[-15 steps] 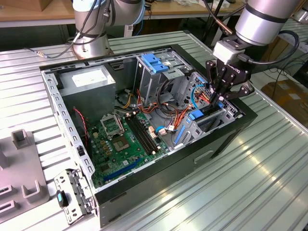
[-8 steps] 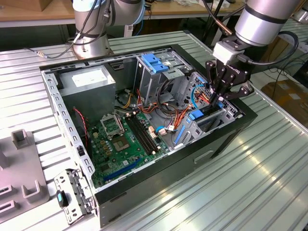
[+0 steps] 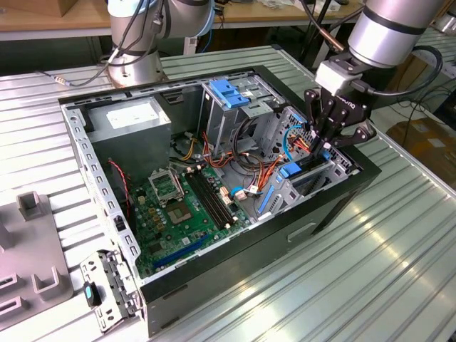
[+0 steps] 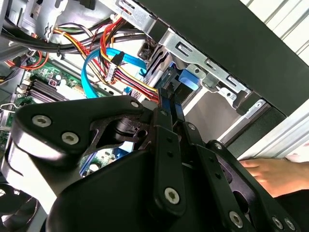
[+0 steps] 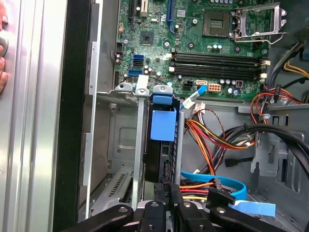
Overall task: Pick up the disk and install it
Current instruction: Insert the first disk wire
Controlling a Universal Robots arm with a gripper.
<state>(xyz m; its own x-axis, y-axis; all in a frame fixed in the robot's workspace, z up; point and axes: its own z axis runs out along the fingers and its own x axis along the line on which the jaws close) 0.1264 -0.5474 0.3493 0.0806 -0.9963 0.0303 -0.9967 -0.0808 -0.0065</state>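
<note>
A: Checking gripper [image 3: 325,146] position. Hanging over the drive cage [image 3: 313,171] at the case [image 3: 335,206] corner on the exterior view's right.

B: Confirming. Jaws pressed close together, pinching the top edge of the disk [image 5: 161,145]. Fingers [image 4: 166,125] reaching down into the cage slot in the second wrist view.

A: Locating disk. Sitting upright on edge inside the cage, blue carrier tab [image 5: 162,124] facing out, metal rails on both sides in the first wrist view.

B: Noting cables. Red, yellow and orange wires [image 5: 205,137] running just beside the disk; light-blue flat cable [image 5: 219,183] lying near the fingers.

A: Checking surroundings. Motherboard [image 3: 182,203] lying on the case floor, power supply [image 3: 132,117] sitting at the far corner, case resting on the ribbed tabletop [image 3: 370,271].

B: Noting a hand [image 4: 273,174] resting on the tabletop just outside the case wall, apart from the gripper.
</note>
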